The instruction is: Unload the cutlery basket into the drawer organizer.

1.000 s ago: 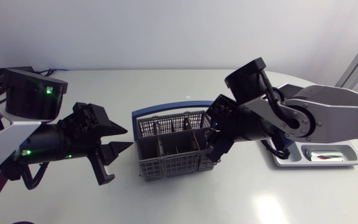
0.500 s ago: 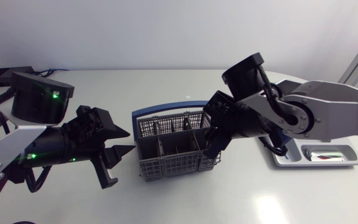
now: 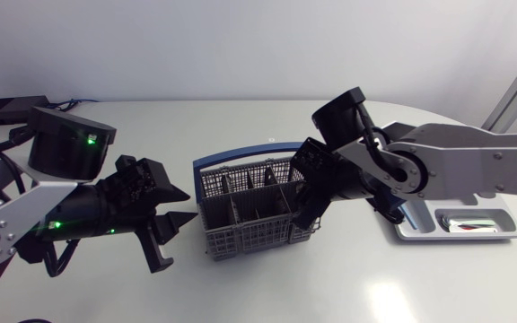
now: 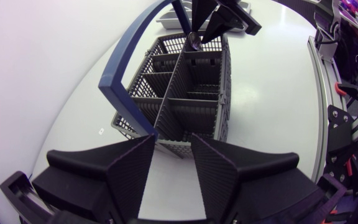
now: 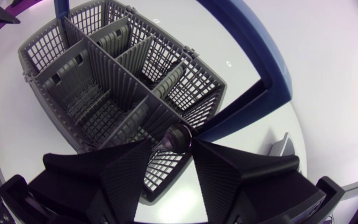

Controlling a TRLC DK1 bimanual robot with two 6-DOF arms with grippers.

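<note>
Grey basket (image 3: pixel 254 215) below my right pincer (image 3: pixel 305 211), tips open around spoon (image 5: pixel 179 138) in end compartment; left pincer (image 3: pixel 192 205), gaping and empty, has crept nearer basket; organizer (image 3: pixel 417 235) behind right pincer, grasp looks next

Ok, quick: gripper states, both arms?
Left gripper: open, empty.
Right gripper: open around a spoon.

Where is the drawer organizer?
In the head view, the drawer organizer lies at the table's right side, right of the cutlery basket, partly under the right arm.
</note>
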